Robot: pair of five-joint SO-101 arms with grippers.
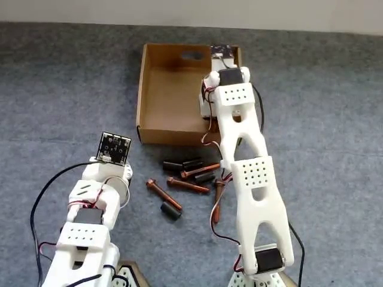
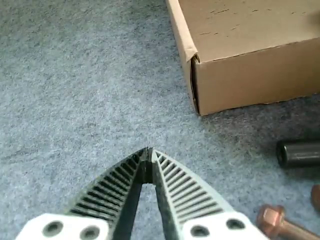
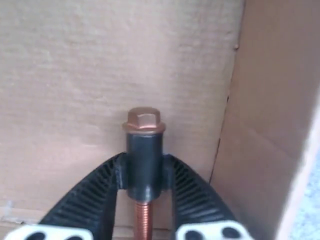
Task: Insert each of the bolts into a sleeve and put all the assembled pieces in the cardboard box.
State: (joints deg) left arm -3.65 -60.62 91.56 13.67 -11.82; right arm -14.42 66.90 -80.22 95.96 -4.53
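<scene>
Left wrist view puts the left arm's jaws nearest. They are pressed tip to tip on nothing, low over the grey worktop (image 2: pixel 75 75), just short of the cardboard box (image 2: pixel 250 70) and off its near corner. In front of the box's near wall lie the loose parts (several of each, some touching): copper-coloured bolts (image 1: pixel 164 193) and short black sleeves (image 1: pixel 170 210).

Farther on, inside the box beside a side wall, the right arm's jaws are clamped across the sleeve of an assembled piece (image 3: pixel 144 165). It is held roughly flat, with the bolt's hex head (image 3: pixel 144 121) seated on the sleeve's far end and thread showing at the near end.

The parts look rigid and not fragile. The bolts are probably dense for their size, and the sleeves smooth and round, so likely to roll or slip. The middle of the sleeve seems the best hold. The bolt is probably only resting in the sleeve, so tipping the head downward could let it slide out (keeping the piece flat looks safer).
</scene>
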